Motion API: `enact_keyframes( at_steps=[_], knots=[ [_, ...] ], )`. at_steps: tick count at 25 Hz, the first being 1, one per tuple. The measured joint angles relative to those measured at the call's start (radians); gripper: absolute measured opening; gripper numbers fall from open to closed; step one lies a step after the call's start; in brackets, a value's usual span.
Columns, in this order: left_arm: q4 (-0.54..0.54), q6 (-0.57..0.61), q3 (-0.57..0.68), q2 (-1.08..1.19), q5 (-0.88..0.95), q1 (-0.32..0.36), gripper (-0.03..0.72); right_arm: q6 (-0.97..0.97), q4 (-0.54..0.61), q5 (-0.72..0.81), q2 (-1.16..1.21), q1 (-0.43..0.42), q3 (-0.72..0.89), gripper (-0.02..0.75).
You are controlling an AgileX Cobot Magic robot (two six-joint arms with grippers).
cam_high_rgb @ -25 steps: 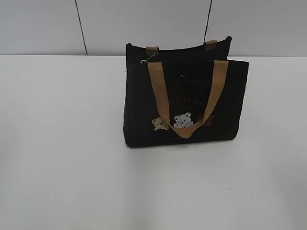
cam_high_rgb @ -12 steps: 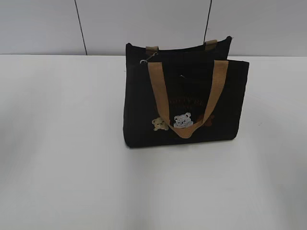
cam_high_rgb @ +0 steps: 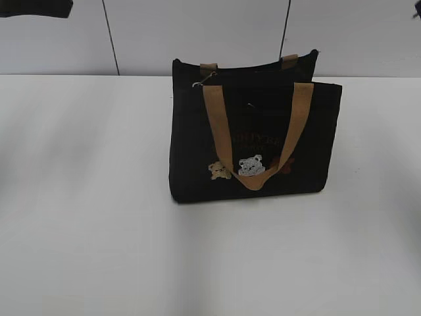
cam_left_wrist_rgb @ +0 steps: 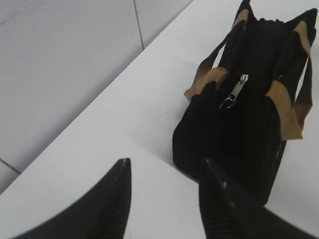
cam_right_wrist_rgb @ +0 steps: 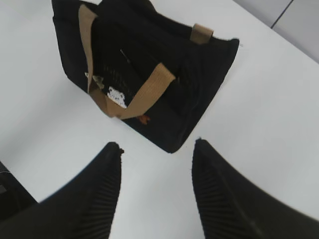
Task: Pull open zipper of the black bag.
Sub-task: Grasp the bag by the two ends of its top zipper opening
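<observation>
approach step, nothing gripped yet. left claw hangs released, short of the one black bag standing mid-bench; next it likely must reach the zipper pull at the bag's left end. right claw is released too. two tan handles, two claws.

The black bag at frame centre carries tan handles, faint reddish lettering, and cream, white and red bear patches. Its zipper pull is silvery. The bench is white; the wall is pale grey.
</observation>
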Motion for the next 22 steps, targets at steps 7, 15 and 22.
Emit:
enact_keyframes(
  at_steps=[7, 15, 22],
  knots=[
    [-0.038, 0.158, -0.209, 0.281, 0.07, -0.069, 0.336, -0.013, 0.042, 0.105, 0.284, 0.001, -0.321, 0.358],
    [-0.018, 0.189, -0.399, 0.504, 0.126, -0.185, 0.336, -0.079, 0.167, 0.11, 0.461, 0.001, -0.477, 0.358],
    [-0.013, 0.234, -0.449, 0.583, 0.16, -0.208, 0.336, -0.131, 0.183, 0.11, 0.495, 0.09, -0.489, 0.358]
  ],
)
